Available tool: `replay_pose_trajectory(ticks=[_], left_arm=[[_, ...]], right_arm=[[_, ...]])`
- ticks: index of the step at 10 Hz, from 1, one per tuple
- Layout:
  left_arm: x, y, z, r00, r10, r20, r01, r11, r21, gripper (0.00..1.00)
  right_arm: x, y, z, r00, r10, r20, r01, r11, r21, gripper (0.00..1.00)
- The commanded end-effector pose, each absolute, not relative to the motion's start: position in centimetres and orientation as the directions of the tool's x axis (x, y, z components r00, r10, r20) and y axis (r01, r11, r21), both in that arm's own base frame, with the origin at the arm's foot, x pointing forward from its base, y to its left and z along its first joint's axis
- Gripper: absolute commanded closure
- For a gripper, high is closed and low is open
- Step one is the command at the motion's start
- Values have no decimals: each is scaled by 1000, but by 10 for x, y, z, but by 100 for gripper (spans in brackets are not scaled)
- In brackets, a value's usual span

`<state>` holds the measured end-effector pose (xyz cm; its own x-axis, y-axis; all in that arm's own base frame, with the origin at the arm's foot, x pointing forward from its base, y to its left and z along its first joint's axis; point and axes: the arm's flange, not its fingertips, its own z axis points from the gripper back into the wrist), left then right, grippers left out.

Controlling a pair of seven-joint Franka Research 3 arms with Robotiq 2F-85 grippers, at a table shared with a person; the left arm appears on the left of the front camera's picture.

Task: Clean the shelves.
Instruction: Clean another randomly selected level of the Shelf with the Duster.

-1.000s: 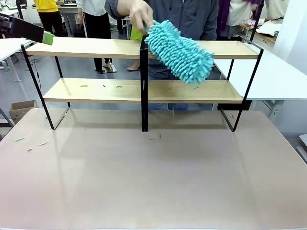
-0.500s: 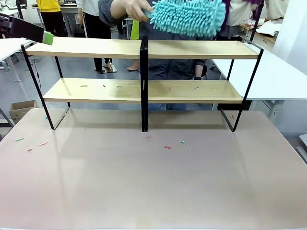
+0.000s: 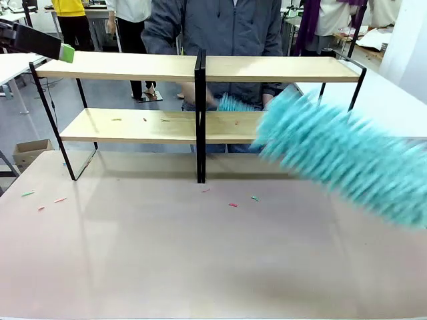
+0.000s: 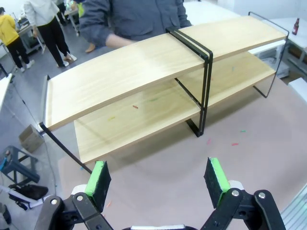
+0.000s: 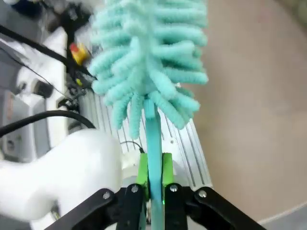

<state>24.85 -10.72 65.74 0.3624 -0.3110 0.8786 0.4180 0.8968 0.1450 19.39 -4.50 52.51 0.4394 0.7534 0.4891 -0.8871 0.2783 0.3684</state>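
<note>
The shelves stand across the far half of the table, two light wooden boards in a black frame; the left wrist view shows the shelves from above. Small coloured scraps lie on the lower board. My right gripper is shut on the thin handle of a teal fluffy duster. That duster shows as a large blur low at the right, in front of the shelves' right end. My left gripper is open and holds nothing. Its green-padded tip hovers at the top board's left end.
A person in a grey jacket stands behind the shelves, with a second teal duster low behind the lower board. Coloured scraps lie on the table near the middle post and at the left. White tables flank both sides.
The person's duster has dropped from above the top board to behind the lower one. My right arm's duster has swung into the front view from the right. The left gripper has stayed put.
</note>
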Motion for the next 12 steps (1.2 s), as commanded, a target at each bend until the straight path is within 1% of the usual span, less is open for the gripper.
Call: replay_pose_trajectory(ticks=[1,2,3,4,5,6,7,8,9,10,11,12], left_arm=[[247,-106,655,356,-306,883,417,898,143,0],[247,-106,655,356,-306,883,417,898,143,0],[247,-106,655,356,-306,883,417,898,143,0],[247,-106,655,356,-306,883,417,898,143,0],[247,-106,655,356,-306,883,417,898,143,0],[247,-106,655,356,-306,883,417,898,143,0],[247,-106,655,356,-306,883,417,898,143,0],[247,-106,655,356,-306,883,417,898,143,0],[247,-106,655,356,-306,883,417,898,143,0],[247,-106,655,356,-306,883,417,898,143,0],[247,-106,655,356,-306,883,417,898,143,0],[247,-106,655,356,-306,883,417,898,143,0]], right_arm=[[199,38,502,334,835,438,-914,174,367,88],[194,-45,525,439,753,489,-887,278,368,88],[194,-45,525,439,753,489,-887,278,368,88],[190,15,495,387,819,424,-901,238,364,88],[183,12,503,476,768,429,-867,328,376,88],[194,51,496,437,830,348,-864,280,418,88],[222,97,491,410,862,299,-869,270,414,88],[251,141,490,450,836,314,-866,323,381,88],[276,184,484,489,819,302,-853,376,361,88],[295,219,479,512,827,234,-837,418,352,88],[313,248,480,538,817,207,-823,457,338,88],[316,258,486,507,838,203,-844,433,318,88]])
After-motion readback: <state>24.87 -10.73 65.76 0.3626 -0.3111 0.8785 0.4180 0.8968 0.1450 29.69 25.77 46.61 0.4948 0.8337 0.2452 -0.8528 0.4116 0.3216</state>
